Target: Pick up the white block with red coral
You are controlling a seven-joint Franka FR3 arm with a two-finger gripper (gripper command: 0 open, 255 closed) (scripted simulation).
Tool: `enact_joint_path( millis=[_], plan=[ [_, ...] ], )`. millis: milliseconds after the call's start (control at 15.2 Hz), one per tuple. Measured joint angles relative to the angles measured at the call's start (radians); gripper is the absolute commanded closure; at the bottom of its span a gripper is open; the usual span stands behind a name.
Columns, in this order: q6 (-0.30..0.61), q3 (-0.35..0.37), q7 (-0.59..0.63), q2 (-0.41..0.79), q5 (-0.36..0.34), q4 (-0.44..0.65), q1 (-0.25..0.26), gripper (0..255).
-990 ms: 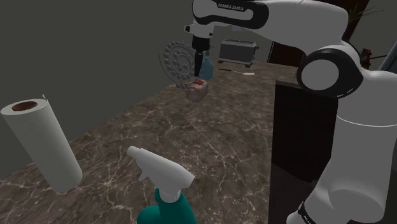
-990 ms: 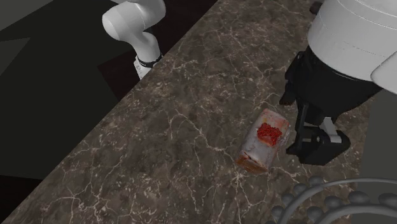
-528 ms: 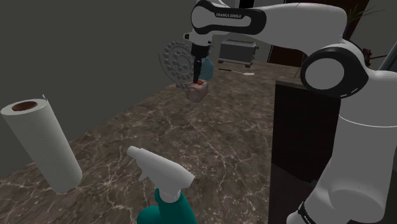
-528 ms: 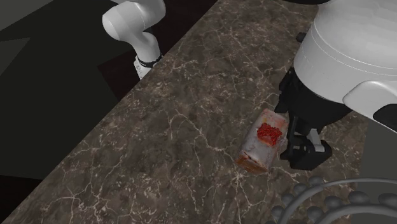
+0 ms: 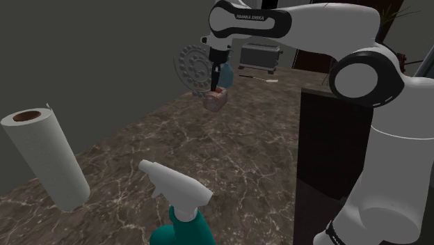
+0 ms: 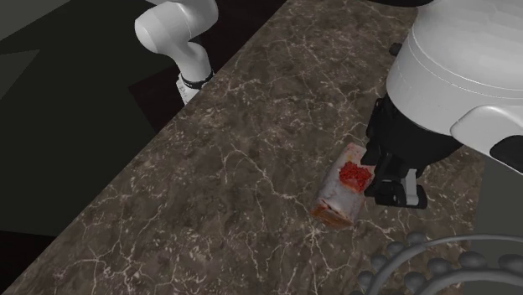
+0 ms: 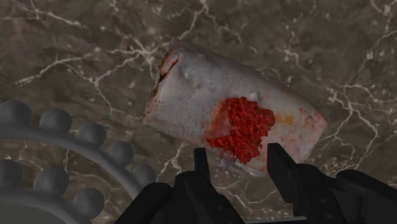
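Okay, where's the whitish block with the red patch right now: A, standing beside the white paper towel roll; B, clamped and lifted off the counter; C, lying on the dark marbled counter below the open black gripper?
C: the whitish block lies flat on the dark marbled counter, with the black gripper just above it, fingers apart.

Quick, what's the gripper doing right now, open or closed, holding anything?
Gripper: open, fingers apart over the white block with the red patch, nothing held.
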Motion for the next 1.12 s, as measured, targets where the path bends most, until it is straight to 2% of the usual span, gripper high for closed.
enact_joint_path(
  millis=[198,594,924,1122],
  plan=[
    [-0.009,0.0,0.0,0.002,0.0,0.008,-0.001,255],
    [-0.101,-0.001,0.004,0.038,0.004,0.135,-0.006,255],
    [-0.197,-0.002,0.004,0.086,0.011,0.279,-0.016,255],
    [-0.27,-0.001,0.006,0.137,0.018,0.403,-0.024,255]
  ],
)
